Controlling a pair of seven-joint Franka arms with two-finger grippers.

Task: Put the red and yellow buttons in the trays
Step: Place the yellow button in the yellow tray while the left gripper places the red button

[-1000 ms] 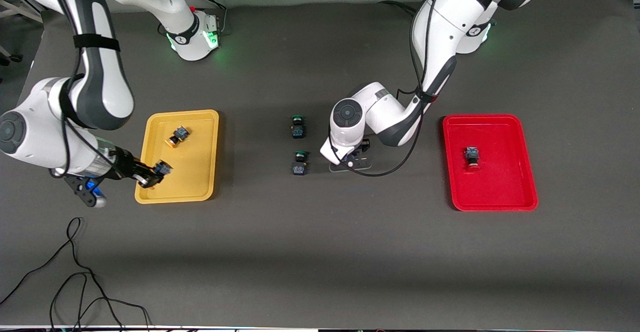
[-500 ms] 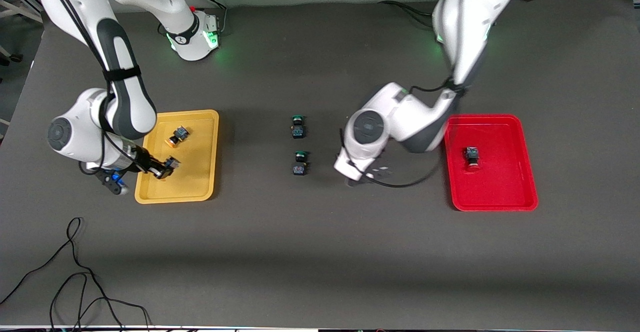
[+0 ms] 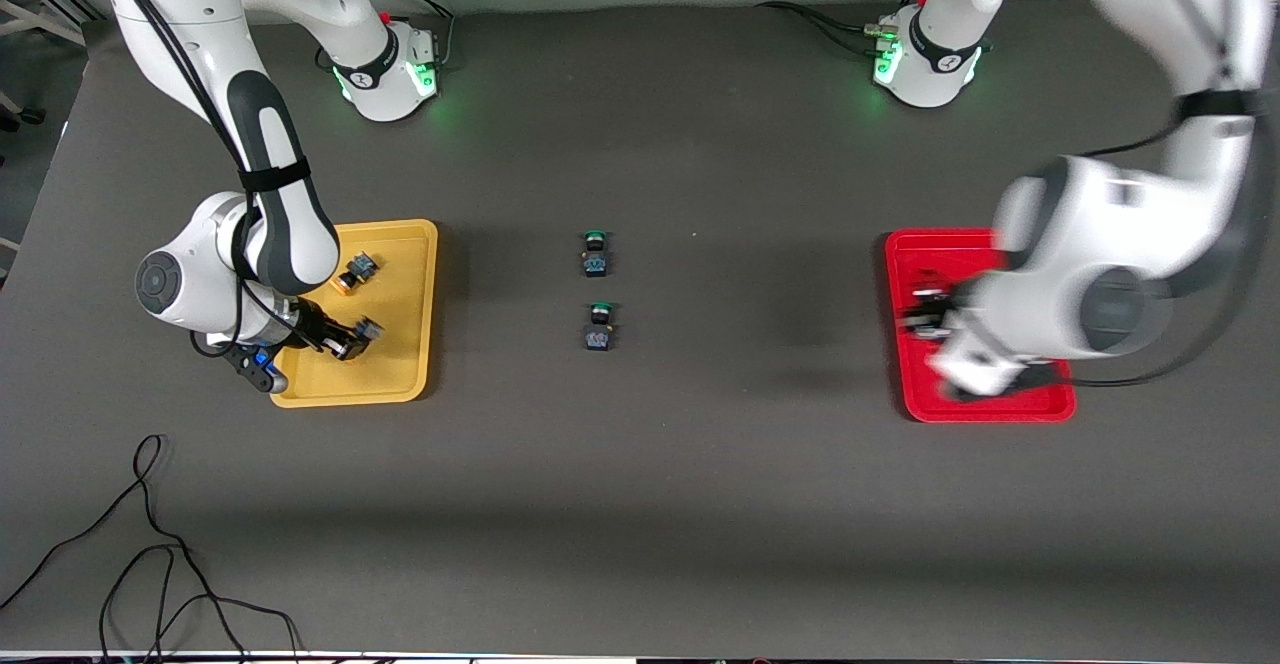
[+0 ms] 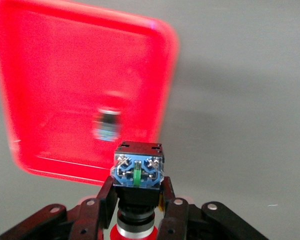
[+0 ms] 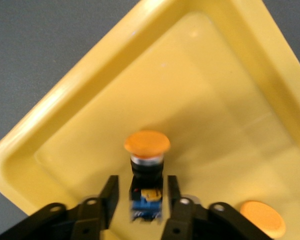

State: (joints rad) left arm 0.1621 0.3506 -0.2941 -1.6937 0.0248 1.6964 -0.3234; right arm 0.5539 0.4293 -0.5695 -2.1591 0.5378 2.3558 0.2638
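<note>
Yellow button [image 5: 146,165] sits between the fingers of my right gripper [image 5: 141,192], its orange cap pointing away from the wrist. The jaws are released, and I see a gap on each side of the dark body. It is over the floor of the yellow tray [image 3: 400,364], at the right arm's end of the table and toward the tray's corner nearer the front camera. A second yellow button [image 3: 355,272] lies on its side in the same tray, farther from the front camera.

At mid-table, two green buttons [image 3: 596,254] lie on the mat, one nearer the front camera than the other, with nothing touching them.

At the left arm's end, my left gripper [image 4: 138,192] hangs over the red tray [image 3: 930,249]. It is clenched on a red button [image 4: 138,172] with the terminal block facing the wrist camera. Another red button [image 4: 109,125] lies blurred on the tray floor.
</note>
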